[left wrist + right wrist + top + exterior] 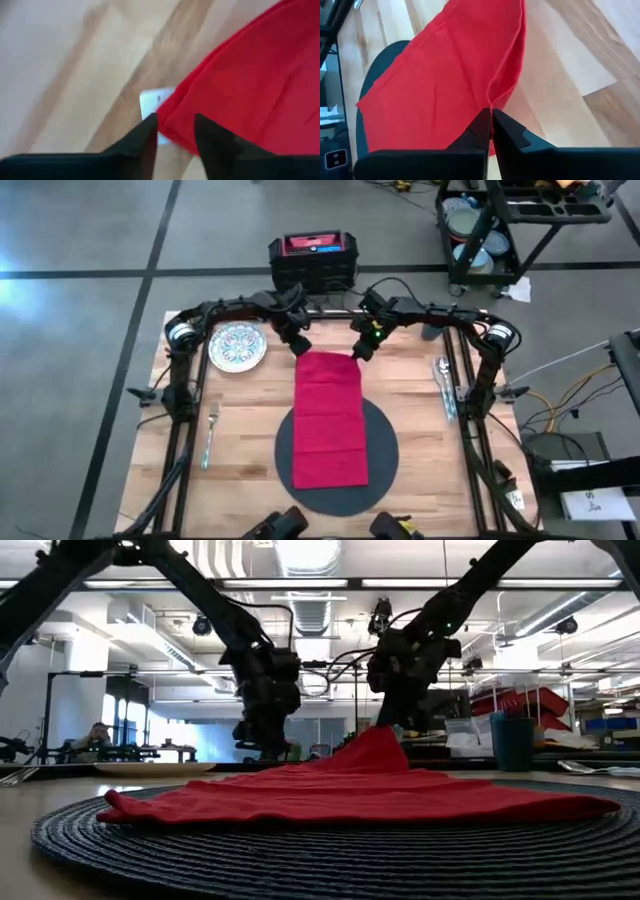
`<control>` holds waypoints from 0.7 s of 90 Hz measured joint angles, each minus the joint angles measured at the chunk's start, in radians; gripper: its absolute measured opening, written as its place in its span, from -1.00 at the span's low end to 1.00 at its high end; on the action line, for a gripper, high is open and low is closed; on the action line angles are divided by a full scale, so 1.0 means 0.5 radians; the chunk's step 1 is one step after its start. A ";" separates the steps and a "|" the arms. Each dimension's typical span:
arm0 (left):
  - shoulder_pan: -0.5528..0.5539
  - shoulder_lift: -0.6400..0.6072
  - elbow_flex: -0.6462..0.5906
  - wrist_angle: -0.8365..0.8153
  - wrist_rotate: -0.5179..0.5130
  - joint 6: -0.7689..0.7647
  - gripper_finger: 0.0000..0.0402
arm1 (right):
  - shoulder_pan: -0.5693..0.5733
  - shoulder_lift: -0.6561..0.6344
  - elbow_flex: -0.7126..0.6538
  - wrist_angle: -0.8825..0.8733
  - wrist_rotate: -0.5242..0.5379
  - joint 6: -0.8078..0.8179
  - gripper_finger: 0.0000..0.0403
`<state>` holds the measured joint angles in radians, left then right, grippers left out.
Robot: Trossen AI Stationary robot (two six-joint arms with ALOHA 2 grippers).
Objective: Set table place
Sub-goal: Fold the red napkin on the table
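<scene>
While both arms reach over its far edge, the table [250, 465] of light planks carries a round dark grey mat [385, 455] near its front middle, and across that mat lies the red napkin [330, 420], a long folded strip whose front end rests flat on the mat and whose far end runs off it onto bare wood. Seen from the low view, the cloth lies smooth at the front and rises to a peak at the back, where it is lifted. A patterned white plate [236, 346] sits by the far left corner, well apart from the mat; a fork [210, 435] lies along the left side and a spoon [441, 370] with another piece of cutlery along the right side, none touching the mat. A dark blue cup [511, 743] stands at the right in the low view. Nothing lies between the mat and these pieces. The right claw [491, 120] has its fingers pressed together on the napkin's far right corner, pinching a fold of the hem. The left claw [174, 132] is at the far left corner with its fingers a little apart and the red edge between them; whether they grip it cannot be told.
</scene>
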<state>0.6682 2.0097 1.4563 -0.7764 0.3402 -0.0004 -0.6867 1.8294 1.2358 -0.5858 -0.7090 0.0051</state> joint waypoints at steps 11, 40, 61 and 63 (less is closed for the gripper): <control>-0.054 0.003 -0.036 -0.004 -0.132 -0.030 -0.03 | -0.015 0.000 0.000 0.004 -0.026 -0.023 -1.00; -0.107 -0.003 -0.164 0.194 -0.171 -0.118 -0.09 | -0.088 0.000 -0.004 0.045 -0.070 -0.030 -1.00; -0.133 -0.013 -0.262 0.302 -0.181 -0.128 -0.78 | -0.119 0.001 -0.004 0.056 -0.107 -0.034 -1.00; -0.133 -0.013 -0.266 0.310 -0.178 -0.130 -0.86 | -0.119 0.001 -0.004 0.056 -0.110 -0.034 -1.00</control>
<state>0.6019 2.0033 1.3232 -0.6215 0.2512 -0.0651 -0.7460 1.8297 1.2339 -0.5576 -0.7640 -0.0116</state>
